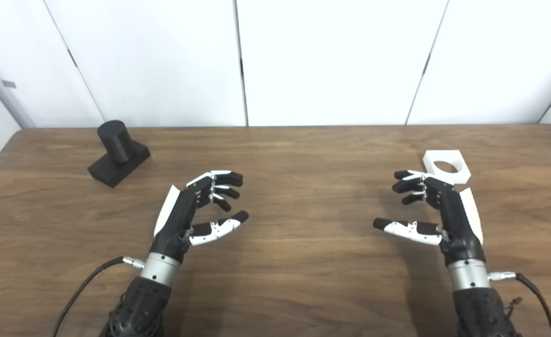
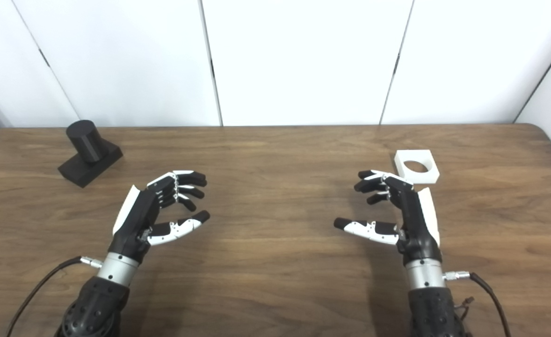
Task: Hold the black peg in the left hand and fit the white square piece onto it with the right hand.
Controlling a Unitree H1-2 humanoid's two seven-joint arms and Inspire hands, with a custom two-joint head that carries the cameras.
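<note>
Overhead, two head cameras show one scene: a wooden table (image 1: 303, 262) before white wall panels (image 1: 331, 61). No brand, label or legible writing can be made out on any item.

Black peg (image 1: 114, 140): an upright cylinder on a rectangular black base (image 1: 116, 168), standing at about 10 o'clock on the table, near the far left corner. It lies at roughly 11 o'clock from the left hand (image 1: 196, 206), well apart from it and untouched.

White square piece (image 1: 446, 166): a flat block with a round hole through it, lying flat at about 2 o'clock on the table. It sits just beyond the right hand (image 1: 432, 206), at roughly 1 o'clock from it; the fingertips (image 1: 404, 177) are near its front left corner, and whether they touch it cannot be told.

Left hand: fingers spread and lightly curled, thumb held away from them, holding nothing, palm turned inward toward 3 o'clock.

Right hand: likewise empty, fingers apart and curled, thumb (image 1: 399, 227) extended toward 9 o'clock. The two palms face each other across the bare middle of the table.
</note>
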